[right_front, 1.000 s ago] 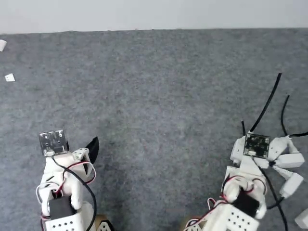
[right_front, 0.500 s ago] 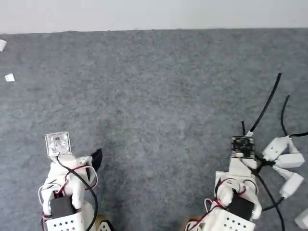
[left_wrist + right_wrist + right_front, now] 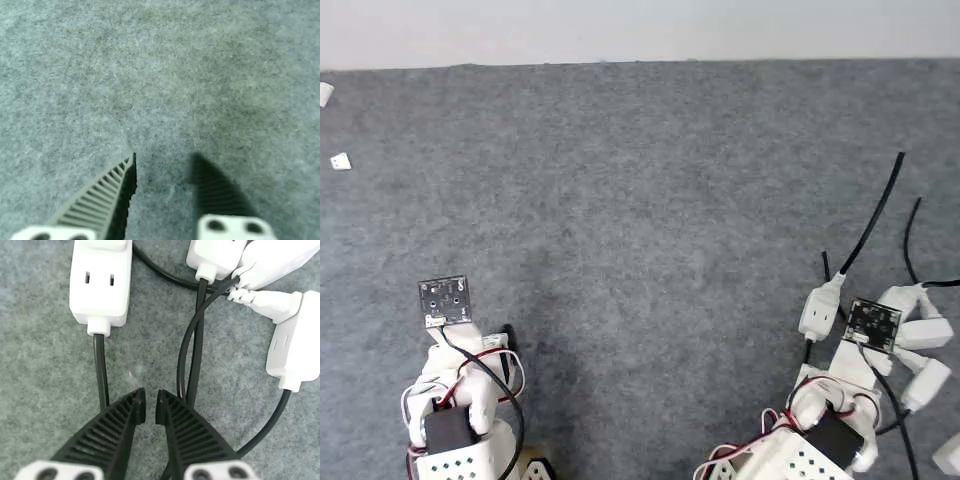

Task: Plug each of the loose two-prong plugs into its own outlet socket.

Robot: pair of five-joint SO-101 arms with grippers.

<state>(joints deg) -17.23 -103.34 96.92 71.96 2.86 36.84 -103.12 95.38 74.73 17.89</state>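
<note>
My right claw [image 3: 148, 407] has swung rightward, pressed nearly together on nothing, uncovering an outlet socket [image 3: 100, 282]; my left claw [image 3: 162, 162], spread, has drawn back; no plug in hand yet.

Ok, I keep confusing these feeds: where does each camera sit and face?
High view: fixed overhead, looking down on grey mat; left arm and right arm at near edge.
Left wrist view: on that wrist, facing bare mat past the open left gripper.
Right wrist view: on that wrist, facing a white socket past the right gripper.
Shared: high and right wrist views show that socket.
</note>
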